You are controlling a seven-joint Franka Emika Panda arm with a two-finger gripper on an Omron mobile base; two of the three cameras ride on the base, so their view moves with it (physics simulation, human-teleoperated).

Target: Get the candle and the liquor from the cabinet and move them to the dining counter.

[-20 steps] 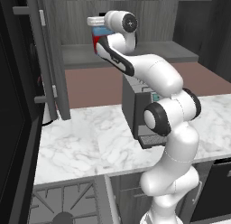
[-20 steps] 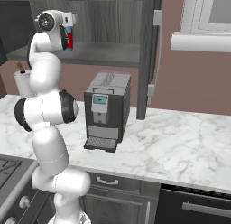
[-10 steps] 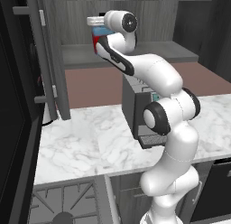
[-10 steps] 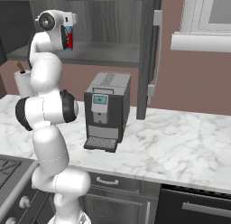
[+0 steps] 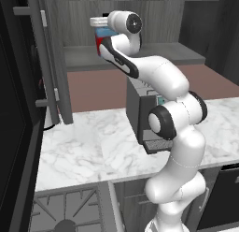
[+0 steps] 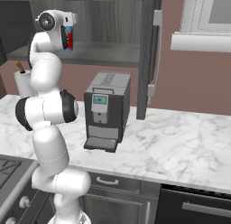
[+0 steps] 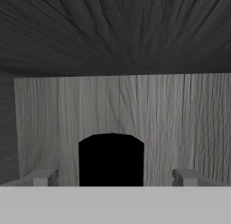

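While the two-finger gripper stands wide inside the dark grey wood-grain cabinet, the black-capped red-and-blue liquor bottle sits at six o'clock between its fingertips; nothing gripped.

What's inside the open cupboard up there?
Inside the cabinet, the liquor stands on the shelf with the open claw around its black cap. The robot's hand covers most of the bottle. A candle cannot be seen.

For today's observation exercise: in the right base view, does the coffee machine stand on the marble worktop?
Yes, the coffee machine stands upright on the marble worktop, below the open cabinet.
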